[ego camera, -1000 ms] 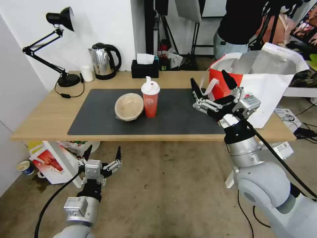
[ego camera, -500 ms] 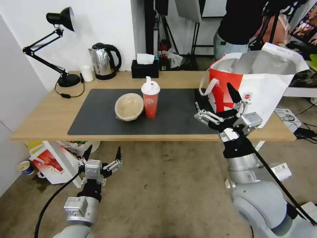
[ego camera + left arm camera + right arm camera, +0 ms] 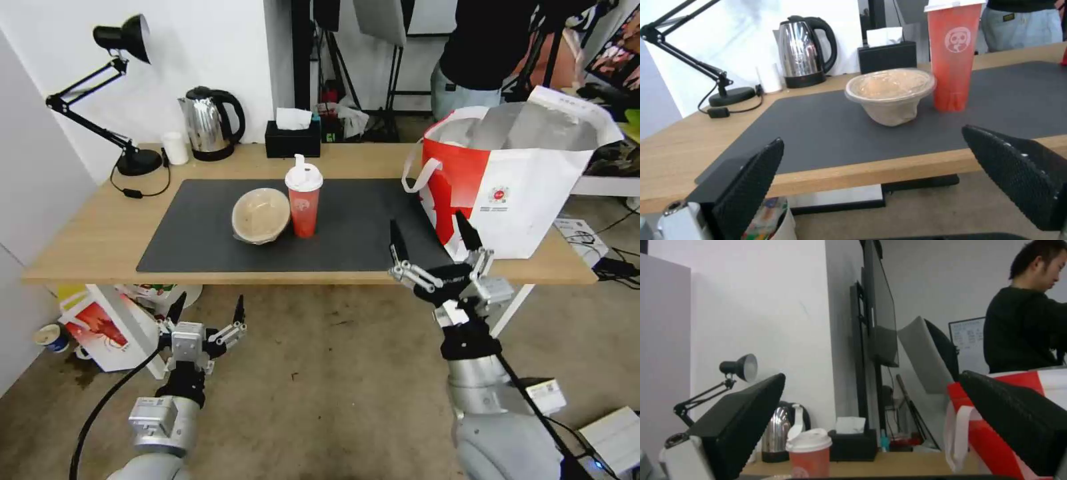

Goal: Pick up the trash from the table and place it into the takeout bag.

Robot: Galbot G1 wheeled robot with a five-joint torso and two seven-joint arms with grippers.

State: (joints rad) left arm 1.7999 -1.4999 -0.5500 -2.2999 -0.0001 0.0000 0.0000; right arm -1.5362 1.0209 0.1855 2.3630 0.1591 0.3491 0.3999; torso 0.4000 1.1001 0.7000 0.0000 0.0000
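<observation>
On the dark grey mat of the light-wood table [image 3: 87, 233] sit a beige plastic-wrapped bowl [image 3: 260, 215] [image 3: 891, 93] and, touching its right side, a red drink cup [image 3: 304, 197] [image 3: 954, 56] [image 3: 809, 453] with a white spouted lid. The white takeout bag [image 3: 513, 180] [image 3: 996, 426] with a red side panel stands open at the table's right end. My right gripper [image 3: 433, 250] is open and empty at the table's front edge, just left of the bag. My left gripper [image 3: 207, 312] is held open and empty in front of the table's front left.
A black desk lamp [image 3: 100, 87], a small white cup [image 3: 175, 147], a steel kettle [image 3: 210, 123] and a black tissue box [image 3: 292, 137] line the back of the table. A red-and-white printed bag [image 3: 100, 327] stands on the floor under the table's left end.
My right gripper has dropped from in front of the bag's handle down and back to the table's front edge, still open. The left arm has not moved.
</observation>
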